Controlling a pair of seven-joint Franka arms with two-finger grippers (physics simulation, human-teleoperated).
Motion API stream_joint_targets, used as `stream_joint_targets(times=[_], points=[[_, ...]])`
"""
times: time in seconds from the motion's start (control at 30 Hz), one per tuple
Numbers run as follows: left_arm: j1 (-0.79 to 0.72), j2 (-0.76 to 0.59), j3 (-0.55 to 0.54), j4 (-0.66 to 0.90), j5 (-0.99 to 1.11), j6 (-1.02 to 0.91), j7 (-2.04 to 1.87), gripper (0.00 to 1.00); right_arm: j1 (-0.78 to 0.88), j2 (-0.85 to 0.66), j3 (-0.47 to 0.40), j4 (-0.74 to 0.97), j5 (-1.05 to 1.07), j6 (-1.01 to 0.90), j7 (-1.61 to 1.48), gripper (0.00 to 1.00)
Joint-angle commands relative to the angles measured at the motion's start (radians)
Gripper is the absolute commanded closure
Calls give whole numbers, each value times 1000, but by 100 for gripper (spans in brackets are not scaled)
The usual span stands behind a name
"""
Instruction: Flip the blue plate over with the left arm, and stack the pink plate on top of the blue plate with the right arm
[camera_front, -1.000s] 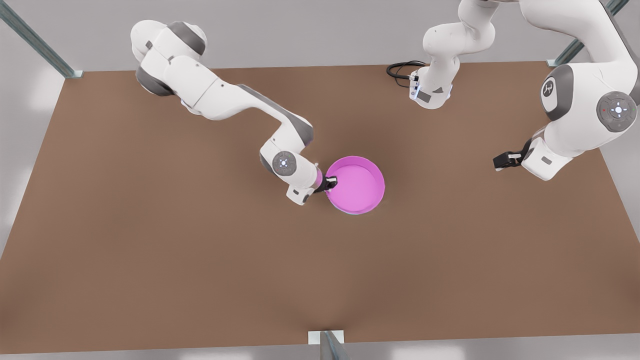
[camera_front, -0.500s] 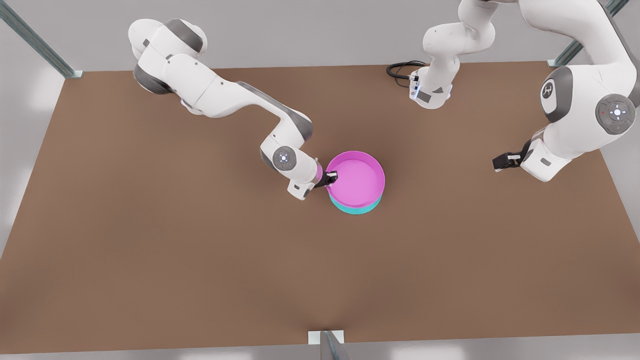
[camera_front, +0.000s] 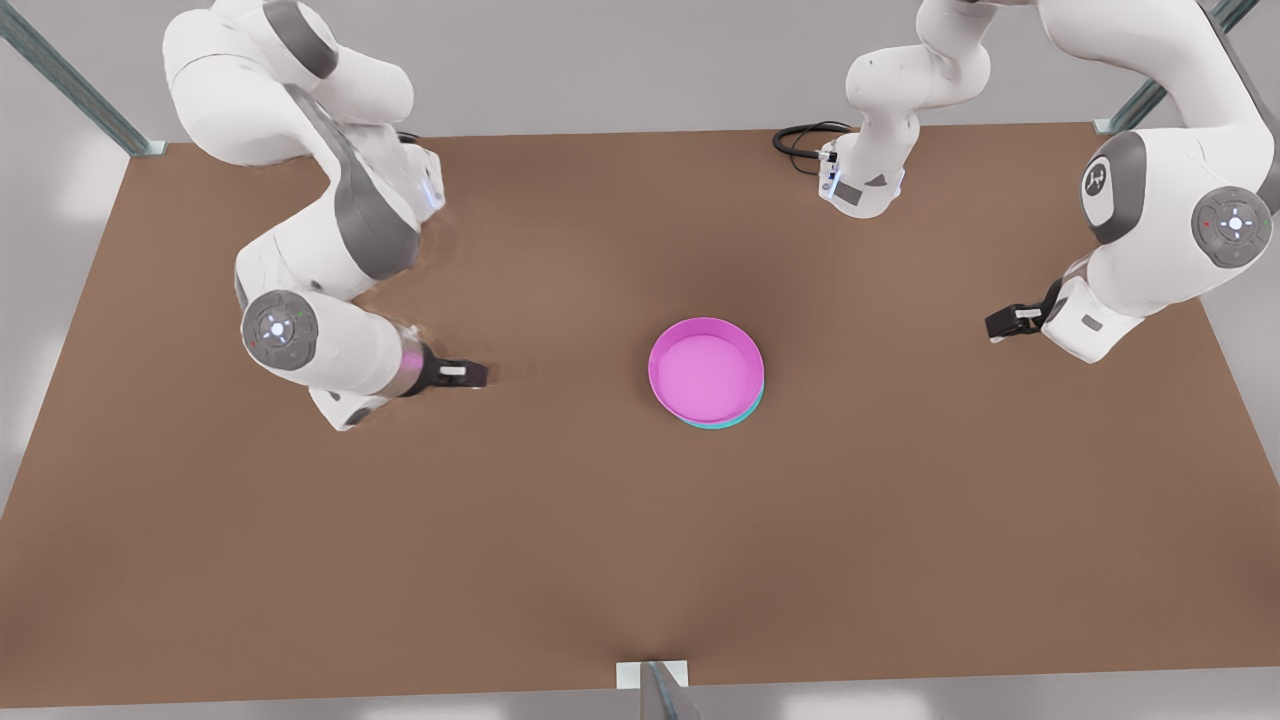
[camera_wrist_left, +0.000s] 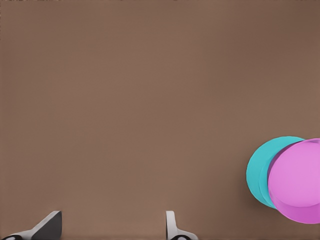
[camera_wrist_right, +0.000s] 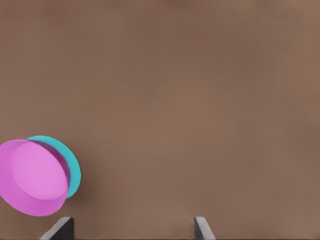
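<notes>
**Change since half a second ago**
- Right pincer (camera_front: 470, 374): withdrawn from the rim of the pink plate (camera_front: 706, 370) and now well apart from it, toward the front view's left. Released, with fingers spread wide in the right wrist view and nothing between them.
- Pink plate: let go and settled lower. Resting mouth-up on the blue plate (camera_front: 745, 415), near the middle of the surface (camera_front: 300, 560). Slightly off-centre, judging by the turquoise crescent along the near edge.
- Left pincer (camera_front: 1003, 322): waiting near the front view's right, well apart from the stack, unchanged over the last second. Released, fingers apart in the left wrist view, holding nothing.

**Meaning for the task**
- Stacking apparently done, with pink on top of blue and no pincer in contact.
- Probably nothing left beyond both arms clearing away.

**Hidden or hard to make out**
- Blue plate mostly covered by the pink one, with only a sliver exposed in the front view and a wider arc in both wrist views.
- Cannot tell from these views whether flipped mouth-down or not.
- Cannot tell how firmly the upper plate is seated, as the contact between the two is out of sight.
</notes>
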Motion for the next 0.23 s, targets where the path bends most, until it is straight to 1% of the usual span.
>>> stream_joint_targets(times=[0.0, 0.03, 0.07, 0.2], points=[[0, 0, 0, 0, 0, 0, 0, 0, 17, -22, -78, -12, 4, 0, -64, 0], [0, 0, 0, 0, 0, 0, 2, 0, 110, -27, -270, -8, 5, 2, -186, 0], [0, 0, 0, 0, 0, 0, 2, 0, 132, -33, -312, -5, -1, 7, -236, 0], [0, 0, 0, 0, 0, 0, 2, 0, 133, -36, -306, -2, -21, -1, -238, 0]])
